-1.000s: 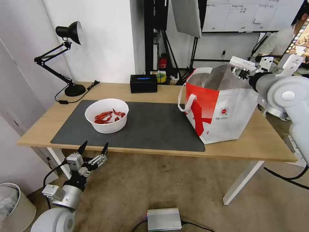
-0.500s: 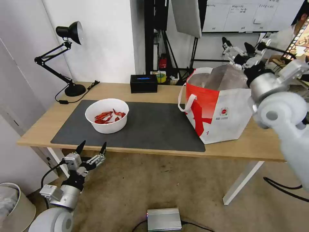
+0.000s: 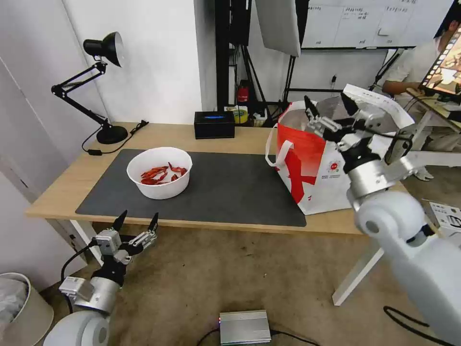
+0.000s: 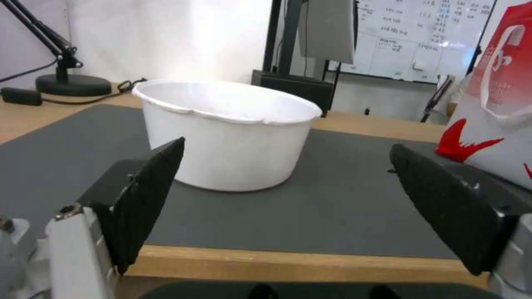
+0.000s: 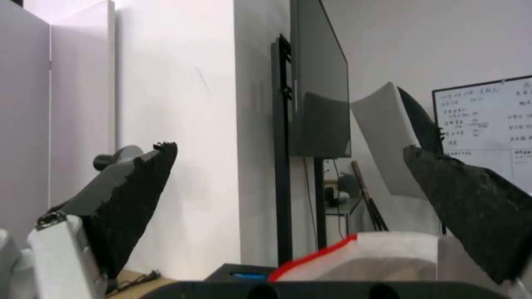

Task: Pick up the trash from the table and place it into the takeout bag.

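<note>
Up close, the left wrist camera looks along the table [image 4: 288, 265] edge at the white bowl [image 4: 227, 133] side-on, its wall hiding whatever is inside; from the head camera the red shells [image 3: 161, 174] in that bowl [image 3: 159, 172] are plain to see. The left gripper [image 3: 136, 225] is held above table height at the near table edge, just in front of the bowl, pincer spread wide and empty. The right gripper [image 3: 331, 108] is raised over the front of the takeout bag [image 3: 312, 168], its fingers likewise wide apart with nothing between them; its own camera looks past them at the bag's red rim [image 5: 316, 253] and the room's wall. The bag stands open at the table's right end, foil lining showing; I cannot make out its contents. A dark grey mat [image 3: 230, 192] covers the middle of the tabletop, with a black desk lamp [image 3: 96, 86] at the back left and a black box [image 3: 214, 124] behind.
</note>
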